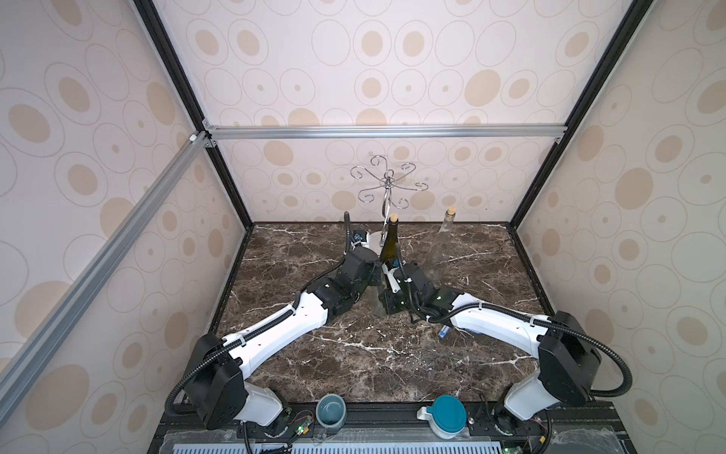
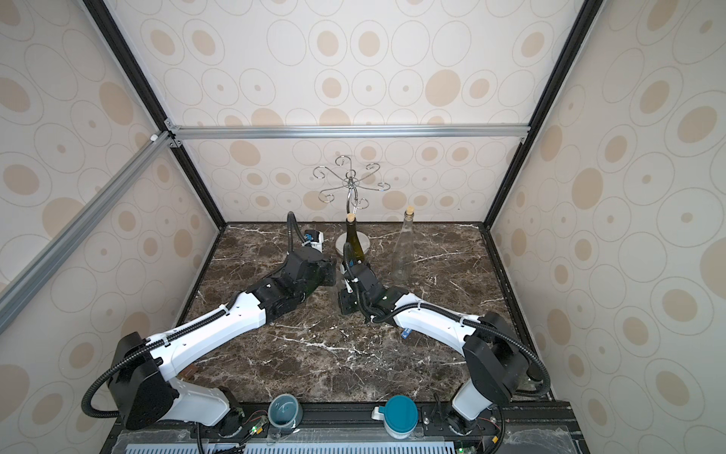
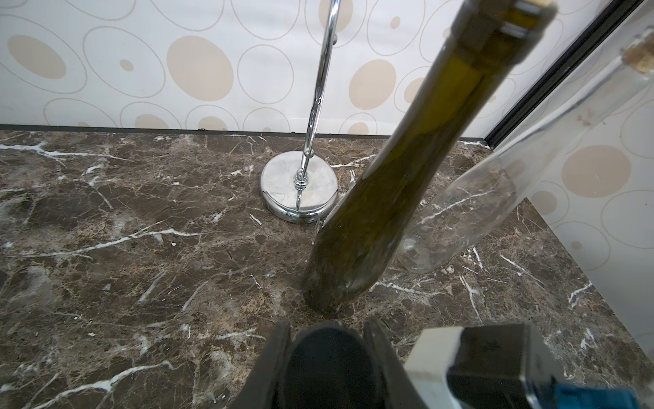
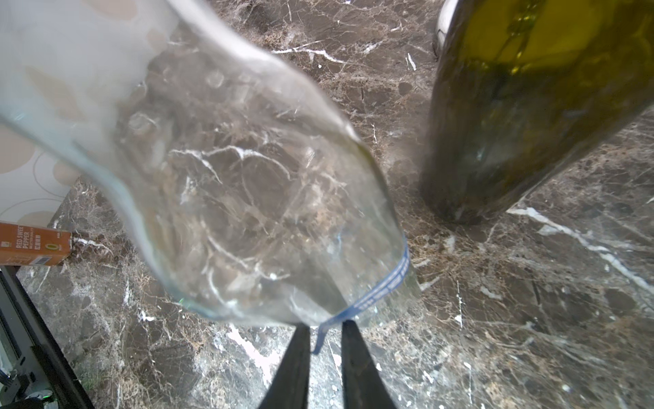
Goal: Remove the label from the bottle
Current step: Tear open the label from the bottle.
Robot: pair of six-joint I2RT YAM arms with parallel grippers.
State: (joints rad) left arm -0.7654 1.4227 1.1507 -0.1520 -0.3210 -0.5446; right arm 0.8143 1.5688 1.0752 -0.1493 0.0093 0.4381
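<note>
Right in the middle of the marble table (image 1: pixel 353 365), the clear labelled bottle (image 4: pixel 247 170) is sitting between the two arms, just beside the green bottle (image 4: pixel 513 117). The blue label (image 4: pixel 384 285) is wrapping its base, with one loose end hanging off. The right gripper (image 4: pixel 326 324) is holding its fingers close together with a narrow gap showing and that loose end between them. Whether it is pinched, I cannot tell. The left gripper (image 3: pixel 327 323) is clamping a dark rounded part, apparently that bottle's top. Behind, a corked clear bottle (image 1: pixel 443 243) and a chrome rack (image 1: pixel 387 182) are standing.
</note>
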